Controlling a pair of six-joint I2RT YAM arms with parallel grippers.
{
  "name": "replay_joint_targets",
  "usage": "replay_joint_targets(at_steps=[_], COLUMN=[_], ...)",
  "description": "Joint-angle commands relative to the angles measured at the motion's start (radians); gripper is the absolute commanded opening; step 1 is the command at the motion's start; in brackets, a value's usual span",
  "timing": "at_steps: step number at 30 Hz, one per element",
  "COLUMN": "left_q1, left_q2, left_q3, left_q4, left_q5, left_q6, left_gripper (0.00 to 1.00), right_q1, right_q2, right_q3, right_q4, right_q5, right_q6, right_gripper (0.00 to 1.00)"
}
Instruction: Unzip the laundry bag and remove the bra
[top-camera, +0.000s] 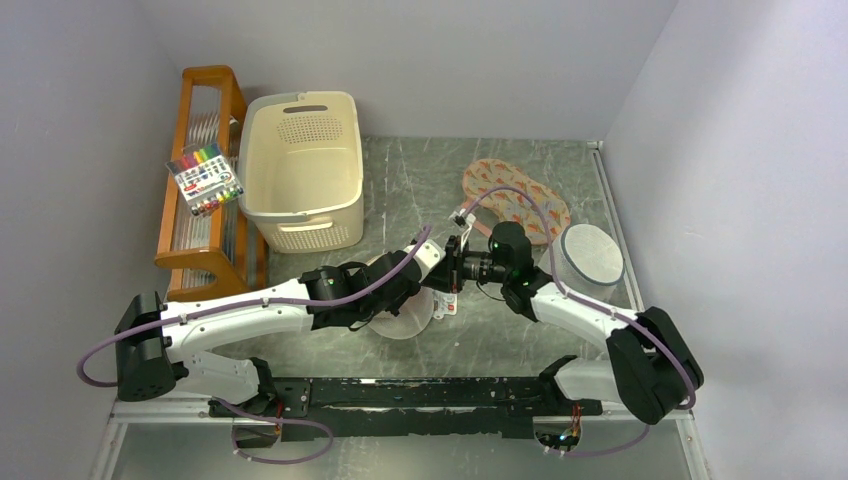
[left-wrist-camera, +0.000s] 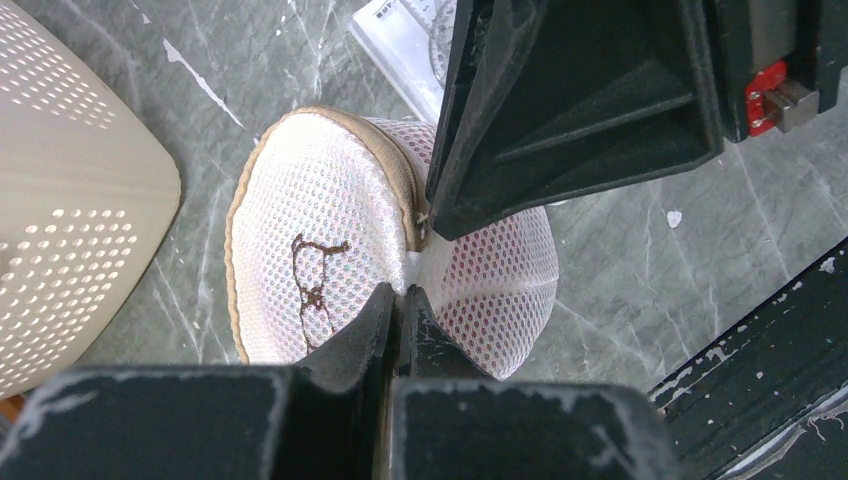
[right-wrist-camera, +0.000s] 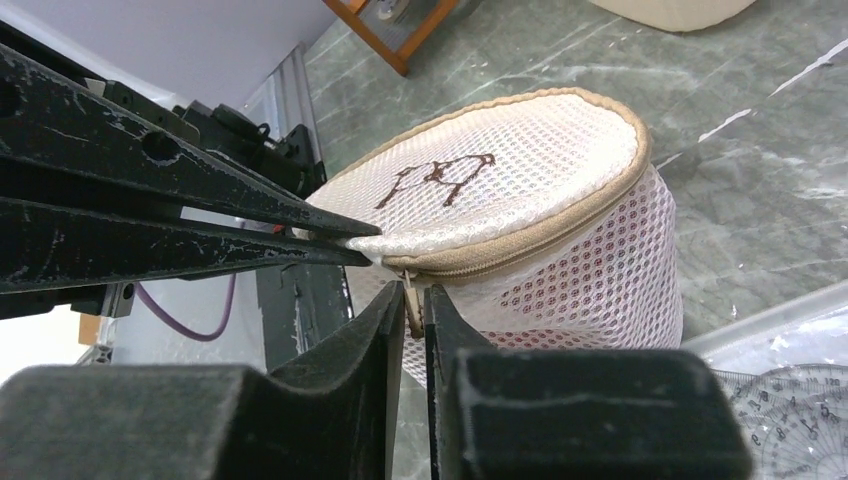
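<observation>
The round cream-beige mesh laundry bag (left-wrist-camera: 320, 240) stands tilted on the table, its dark brown squiggle (left-wrist-camera: 312, 283) on the flat face; it also shows in the top view (top-camera: 400, 322). My left gripper (left-wrist-camera: 403, 292) is shut on the mesh at the bag's rim, next to the zip. My right gripper (right-wrist-camera: 413, 292) is closing on the tan zip pull (right-wrist-camera: 411, 308), just under the zip band (right-wrist-camera: 540, 245). The zip looks closed along the stretch in view. The two grippers meet tip to tip above the bag (top-camera: 448, 275). Something reddish shows through the side mesh (right-wrist-camera: 600, 290); the bra itself is hidden.
A cream laundry basket (top-camera: 303, 170) stands at the back left, beside a wooden rack (top-camera: 205, 240) with a marker pack (top-camera: 205, 178). A patterned cloth (top-camera: 515, 200) and a whiter drum mesh bag (top-camera: 590, 258) lie right. A clear pack with a protractor (right-wrist-camera: 800, 410) lies beside the bag.
</observation>
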Motion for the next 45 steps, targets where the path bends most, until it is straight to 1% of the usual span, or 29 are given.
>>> replay_joint_targets(at_steps=[1, 6, 11, 14, 17, 18, 19, 22, 24, 27, 29, 33, 37, 45], left_q1=[0.001, 0.001, 0.0, 0.001, 0.001, 0.001, 0.001, 0.002, 0.004, 0.01, 0.016, 0.027, 0.055, 0.08], left_q2=[-0.02, -0.03, -0.04, -0.05, -0.061, -0.064, -0.07, -0.091, -0.11, -0.132, -0.135, -0.101, -0.048, 0.004], left_q3=[0.005, 0.001, -0.004, -0.014, -0.024, -0.024, -0.025, -0.026, -0.021, 0.001, 0.023, 0.069, 0.101, 0.122], left_q4=[0.028, 0.016, -0.006, -0.021, -0.039, -0.046, -0.049, -0.047, -0.038, -0.018, -0.005, -0.018, -0.064, -0.081], left_q5=[0.016, 0.007, -0.007, -0.025, -0.046, -0.048, -0.045, -0.026, 0.009, 0.061, 0.088, 0.101, 0.082, 0.069], left_q6=[-0.013, -0.019, -0.04, -0.061, -0.09, -0.103, -0.113, -0.163, -0.212, -0.263, -0.292, -0.328, -0.36, -0.369], left_gripper=[0.07, 0.07, 0.07, 0.07, 0.07, 0.1, 0.15, 0.38, 0.52, 0.61, 0.64, 0.65, 0.61, 0.47], right_q1=[0.003, -0.009, -0.074, -0.151, -0.173, -0.17, -0.166, -0.154, -0.136, -0.11, -0.096, -0.082, -0.074, -0.069], right_q2=[-0.043, -0.059, -0.034, 0.015, 0.078, 0.086, 0.09, 0.074, 0.053, 0.023, 0.008, -0.021, -0.044, -0.077], right_q3=[0.004, 0.012, 0.012, 0.006, 0.012, 0.011, 0.005, -0.014, -0.012, -0.012, -0.013, -0.021, -0.022, -0.025], right_q4=[-0.041, -0.106, -0.09, -0.054, 0.023, 0.054, 0.098, 0.186, 0.18, 0.168, 0.161, 0.164, 0.16, 0.121], right_q5=[0.08, 0.206, 0.227, 0.187, 0.061, 0.02, -0.023, -0.099, -0.117, -0.118, -0.114, -0.098, -0.093, -0.087], right_q6=[-0.027, -0.023, 0.039, 0.109, 0.127, 0.133, 0.147, 0.172, 0.158, 0.147, 0.146, 0.159, 0.161, 0.143], right_gripper=[0.1, 0.0, 0.0, 0.0, 0.0, 0.0, 0.0, 0.0, 0.0, 0.0, 0.0, 0.0, 0.0, 0.0])
